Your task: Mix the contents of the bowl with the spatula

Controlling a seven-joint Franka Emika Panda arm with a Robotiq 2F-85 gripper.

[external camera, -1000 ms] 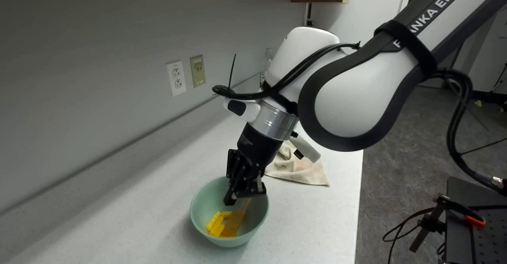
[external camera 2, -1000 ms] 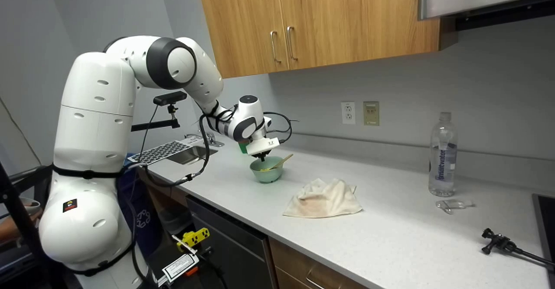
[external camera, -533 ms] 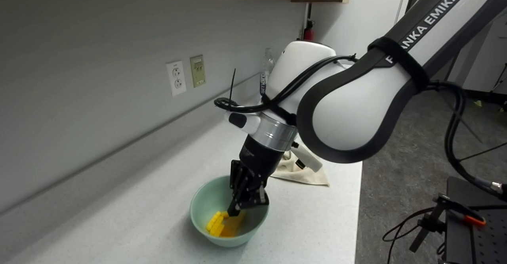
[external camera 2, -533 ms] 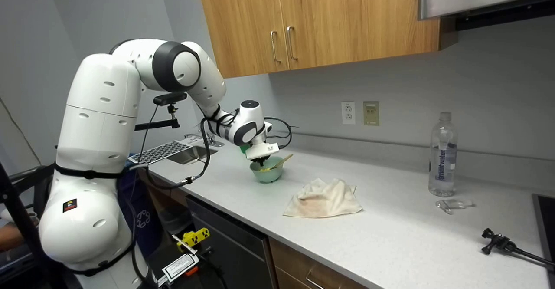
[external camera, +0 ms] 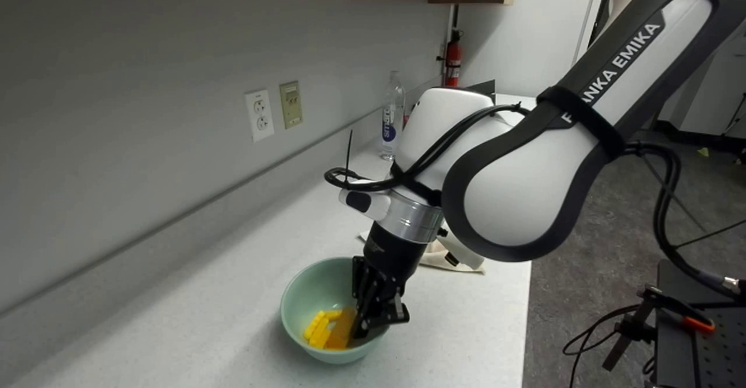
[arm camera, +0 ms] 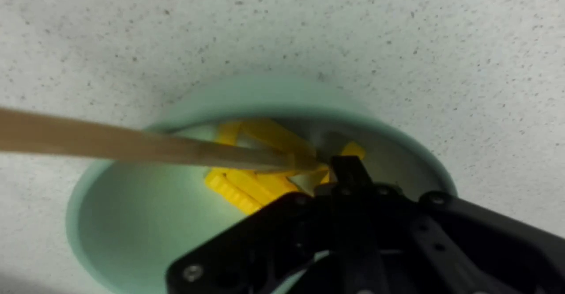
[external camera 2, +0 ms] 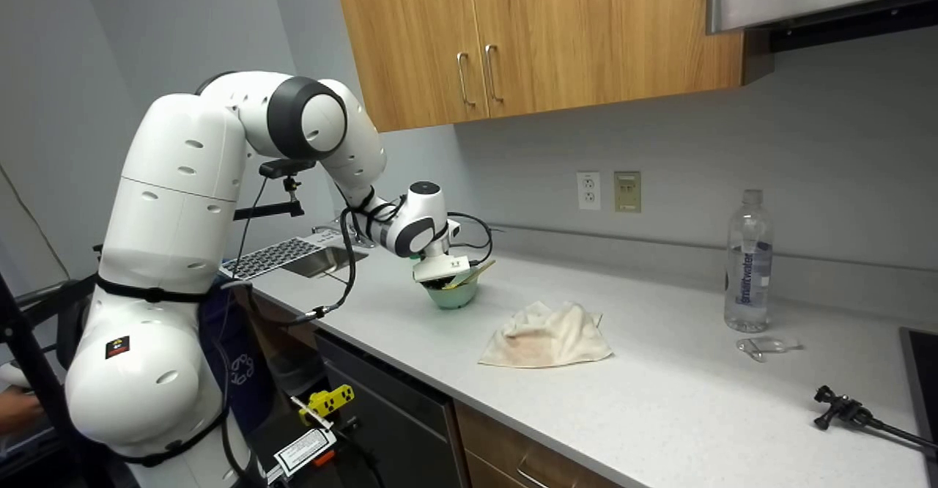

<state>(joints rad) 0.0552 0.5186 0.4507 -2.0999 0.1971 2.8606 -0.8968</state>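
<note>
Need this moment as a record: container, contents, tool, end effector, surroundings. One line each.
container: pale green bowl, upright on the counter
contents: several yellow pieces, partly covered in each view, so no sure count
tool: spatula, orange blade in the bowl, wooden handle sticking out of it
end effector: gripper, fingertips inside the bowl close to the spatula; whether it grips it can't be told
surroundings: crumpled cloth and water bottle, both on the counter
</note>
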